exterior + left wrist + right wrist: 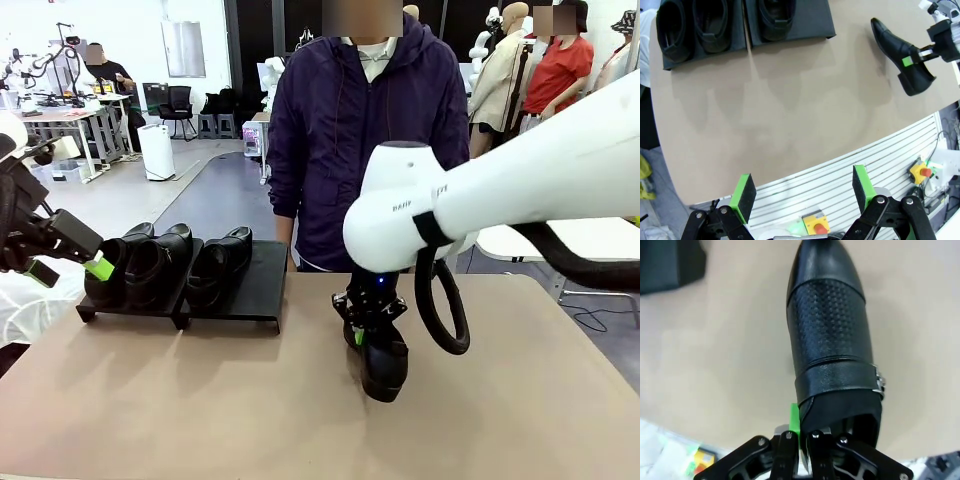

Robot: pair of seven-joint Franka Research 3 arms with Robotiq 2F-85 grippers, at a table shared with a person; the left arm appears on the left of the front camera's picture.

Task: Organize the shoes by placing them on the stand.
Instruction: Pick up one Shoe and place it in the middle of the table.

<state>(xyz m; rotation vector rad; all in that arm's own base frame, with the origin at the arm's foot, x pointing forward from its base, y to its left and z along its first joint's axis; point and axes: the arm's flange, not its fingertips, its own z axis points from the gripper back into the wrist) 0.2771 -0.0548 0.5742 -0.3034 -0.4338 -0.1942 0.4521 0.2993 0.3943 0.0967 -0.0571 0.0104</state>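
Three black shoes point(160, 265) stand side by side on the low black stand point(255, 295) at the table's left; its right end is bare. The stand point(810, 22) and those shoes point(712, 25) also lie at the top of the left wrist view. A fourth shoe point(383, 365) is low over the middle of the table, and my right gripper point(362, 335) is shut on the rim of its heel opening. From the right wrist, that shoe point(830, 330) points away from my right gripper point(802, 430). My left gripper point(70, 270) hangs open left of the stand, nothing between its fingers point(742, 197).
A person in a dark hooded jacket point(365, 130) stands at the far edge, behind the stand's right end. Bare tan tabletop point(200, 400) stretches from the stand to the near edge. Yellow stop-button boxes point(920, 172) sit below the table's near edge.
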